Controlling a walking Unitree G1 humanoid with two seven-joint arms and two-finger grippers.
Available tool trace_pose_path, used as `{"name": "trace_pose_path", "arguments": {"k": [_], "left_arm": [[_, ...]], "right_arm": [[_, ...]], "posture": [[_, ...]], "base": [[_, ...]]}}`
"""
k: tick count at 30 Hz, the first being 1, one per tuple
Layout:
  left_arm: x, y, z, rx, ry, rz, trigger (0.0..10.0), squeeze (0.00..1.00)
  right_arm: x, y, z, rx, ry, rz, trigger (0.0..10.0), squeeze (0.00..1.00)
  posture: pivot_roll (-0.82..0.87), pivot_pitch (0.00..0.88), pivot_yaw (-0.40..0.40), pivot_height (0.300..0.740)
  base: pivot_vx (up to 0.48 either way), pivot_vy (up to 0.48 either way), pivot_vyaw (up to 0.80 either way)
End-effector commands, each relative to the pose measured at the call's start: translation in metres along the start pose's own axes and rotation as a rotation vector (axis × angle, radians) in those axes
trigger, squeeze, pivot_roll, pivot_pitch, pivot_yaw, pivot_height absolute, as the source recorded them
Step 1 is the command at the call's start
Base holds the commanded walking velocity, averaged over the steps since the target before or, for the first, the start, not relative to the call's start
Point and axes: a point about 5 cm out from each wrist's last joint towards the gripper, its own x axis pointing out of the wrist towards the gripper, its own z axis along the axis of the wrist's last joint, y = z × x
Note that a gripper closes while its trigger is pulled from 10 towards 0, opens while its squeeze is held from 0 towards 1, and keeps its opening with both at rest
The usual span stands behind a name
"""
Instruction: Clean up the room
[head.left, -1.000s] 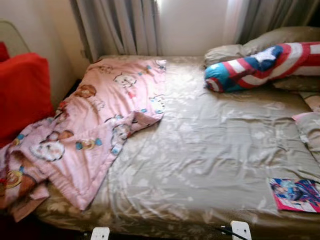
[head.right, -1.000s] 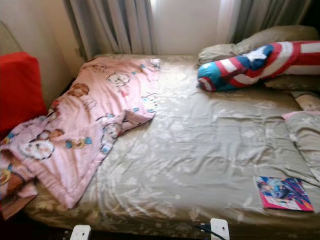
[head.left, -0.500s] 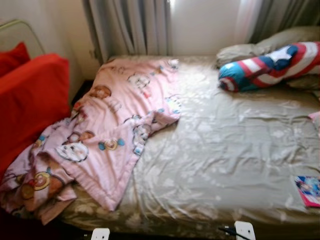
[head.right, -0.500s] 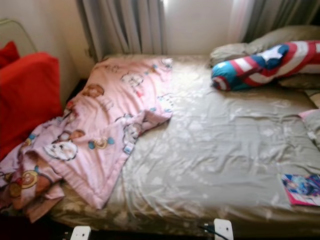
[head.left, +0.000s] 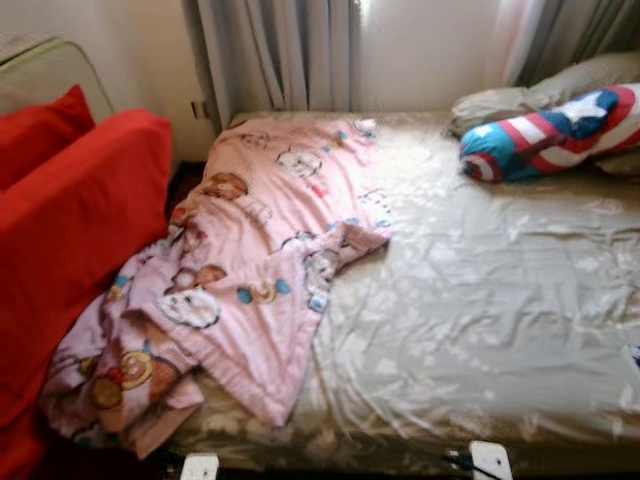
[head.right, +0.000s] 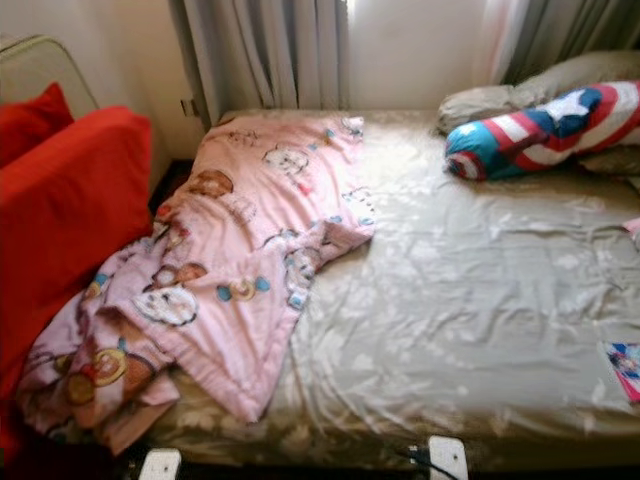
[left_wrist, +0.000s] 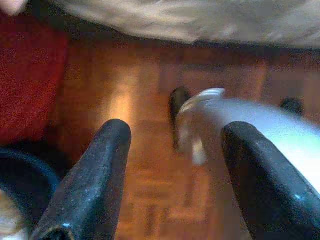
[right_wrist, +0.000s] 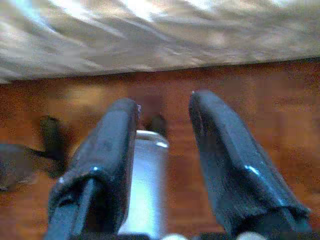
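Note:
A rumpled pink cartoon-print blanket (head.left: 255, 255) lies across the left half of the bed (head.left: 480, 300), and one end hangs off the near left corner. A red, white and blue striped bolster (head.left: 550, 135) rests against grey pillows (head.right: 560, 85) at the head. A colourful magazine (head.right: 625, 368) lies on the sheet, cut by the right border. My left gripper (left_wrist: 177, 130) hangs open over the wooden floor beside the bed, holding nothing. My right gripper (right_wrist: 162, 100) also hangs low over the floor by the bed's edge, open and holding nothing.
A red sofa (head.left: 70, 230) with a red cushion (head.left: 40, 130) stands close against the bed's left side. Grey curtains (head.left: 280, 55) hang behind the bed. A dark gap (head.left: 185, 180) runs between sofa and bed. The floor (right_wrist: 280, 100) is wooden parquet.
The camera has turned left: the sofa takes up more of the picture, while the bolster and the magazine have slid toward the right border. Nothing on the bed has moved.

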Motion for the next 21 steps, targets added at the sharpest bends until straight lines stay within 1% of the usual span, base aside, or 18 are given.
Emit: {"name": "trace_pose_path", "arguments": {"k": [1,15,21], "left_arm": [[0.0005,-0.0055,0.0014,0.018,-0.009,-0.017,10.0,0.00],[0.0006,-0.0066,0.0021,-0.002,-0.020,-0.021,10.0,0.00],[0.0006,-0.0061,0.0023,-0.008,-0.020,-0.020,10.0,0.00]], "right_arm": [[-0.0020,-0.0124,-0.0035,-0.006,0.008,-0.031,10.0,0.00],[-0.0018,-0.0126,-0.0012,-0.033,0.000,-0.022,10.0,0.00],[-0.0013,-0.0102,0.0001,-0.035,-0.006,-0.017,10.0,0.00]], "posture": [[-0.01,0.045,-0.013,0.740],[0.00,0.051,-0.018,0.740],[0.00,0.063,-0.018,0.740]], "base": [[0.000,0.000,0.00],[0.000,0.000,0.00],[0.000,0.000,0.80]]}}
